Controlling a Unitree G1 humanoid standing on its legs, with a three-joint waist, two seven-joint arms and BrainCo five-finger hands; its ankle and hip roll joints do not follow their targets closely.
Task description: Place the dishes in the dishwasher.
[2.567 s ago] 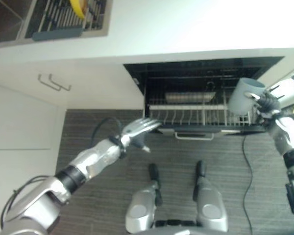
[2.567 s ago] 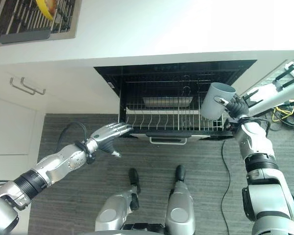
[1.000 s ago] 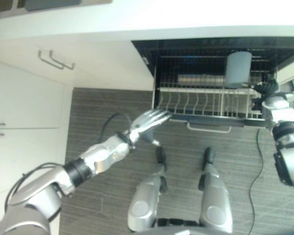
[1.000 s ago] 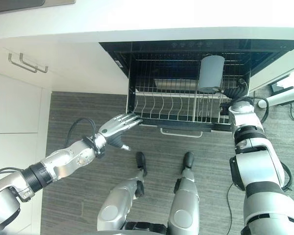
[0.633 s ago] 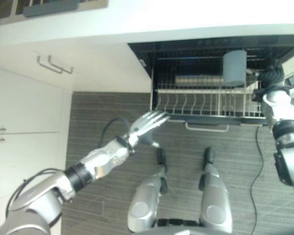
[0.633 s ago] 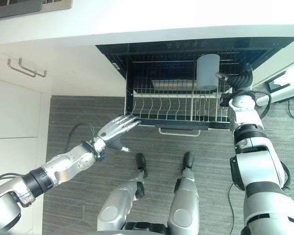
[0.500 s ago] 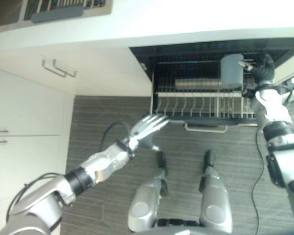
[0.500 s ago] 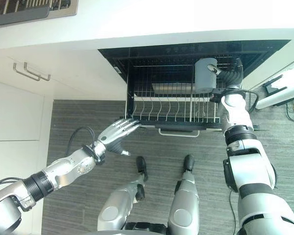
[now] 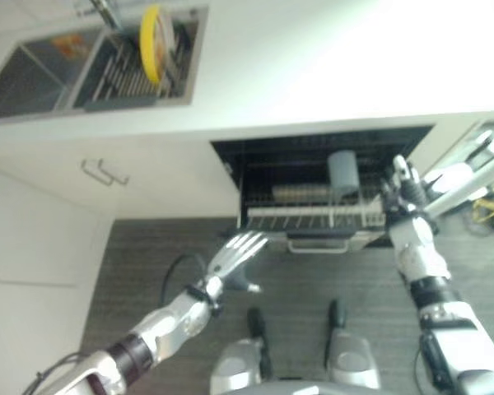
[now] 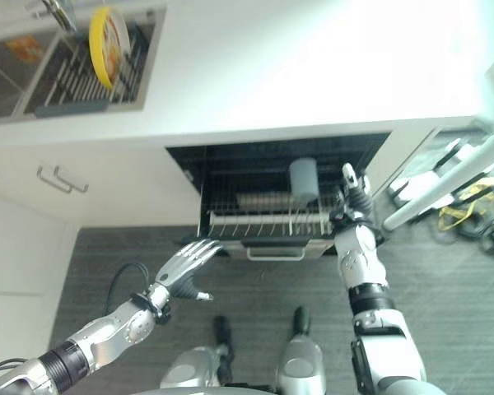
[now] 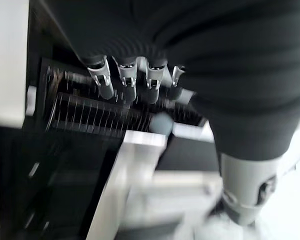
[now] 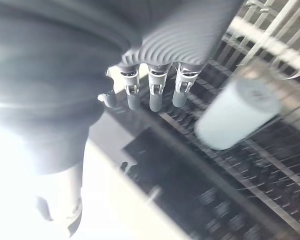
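Your right hand [image 10: 351, 191] has let go of the cup [image 10: 303, 180] and pulled back from it since the picture half a second ago. You can also see more of the counter now, but that is the camera moving, not the things.

Nearest to you, your left hand [image 9: 237, 251] hangs over the dark floor [image 9: 329, 276], just in front of the dishwasher [image 10: 276, 156]. Its fingers [image 11: 104, 82] are straight and spread wide, and it holds nothing.

Next comes the rack [image 9: 309, 216], pulled partly out of the dishwasher. The grey cup stands in the rack, toward its right side. Left of the cup, a shallow metal dish [image 9: 298, 194] lies in the rack too. Your right hand is just right of the cup and not touching it. Its fingers [image 12: 155, 92] are straight and relaxed, with nothing in them.

Farthest away, across the white counter [image 10: 313, 74], you see the sink [image 9: 33, 78]. A drying rack [image 10: 74, 78] sits inside it, and a yellow plate [image 10: 107, 37] stands on edge in that rack.

Your right wrist view shows the cup from close up, apart from the fingers, with wire bars under it. Your left wrist view shows the row of rack bars past your left fingers, which the eye views show small.
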